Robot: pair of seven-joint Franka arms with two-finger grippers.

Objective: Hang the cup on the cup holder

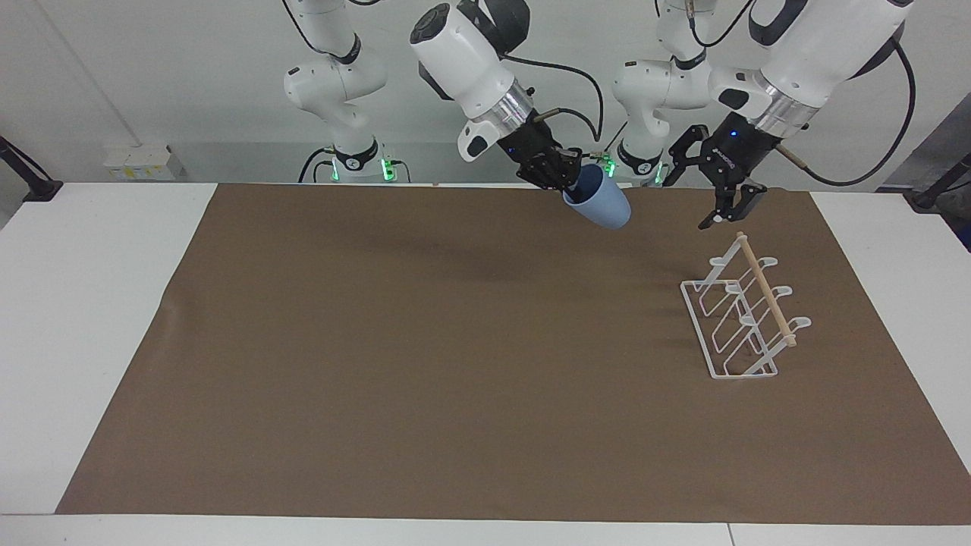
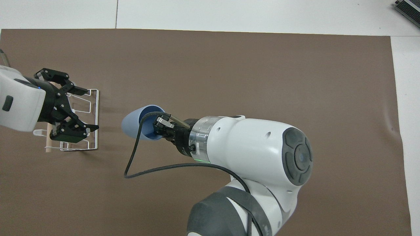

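The light blue cup (image 1: 601, 205) (image 2: 136, 126) hangs in the air, tilted, its base pointing toward the left arm's end of the table. My right gripper (image 1: 576, 185) (image 2: 159, 126) is shut on its rim, with one finger inside the mouth. The white wire cup holder (image 1: 766, 297) (image 2: 97, 114) stands on the mat near the left arm's end, its wooden rod on top. My left gripper (image 1: 702, 193) (image 2: 87, 109) hovers open above the holder, holding nothing. In the overhead view it covers much of the holder.
A brown mat (image 1: 425, 356) covers most of the white table (image 1: 98, 303). A black cable (image 2: 137, 167) loops down from the right wrist beside the cup.
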